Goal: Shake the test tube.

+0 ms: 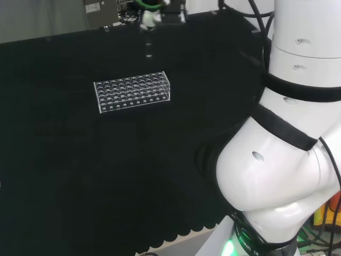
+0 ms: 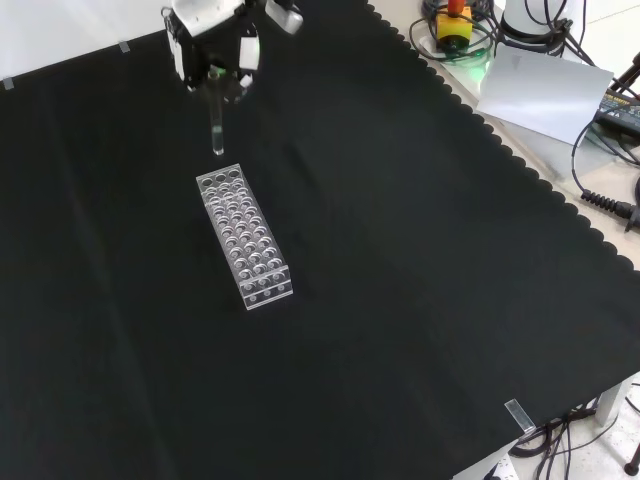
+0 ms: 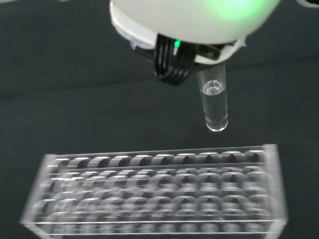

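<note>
The hand (image 2: pixel 212 45) had its fingers (image 2: pixel 247 50) pinched on the test tube (image 2: pixel 215 118), which hung upright, rounded end down, just above the clear rack's (image 2: pixel 245 238) far end.

Clear empty tube rack (image 2: pixel 245 236) lies flat on black cloth (image 2: pixel 400 300), toward the bench's far left part in front view. Grey sheet (image 2: pixel 545 95) and cables (image 2: pixel 600 190) sit off the cloth's top right edge.

Head view: behind the arm, facing the bench. Front view: from the side, looking down. Wrist view: close, apparently downward. All share the rack (image 1: pixel 132 92) (image 2: pixel 244 236) (image 3: pixel 159 194).
</note>
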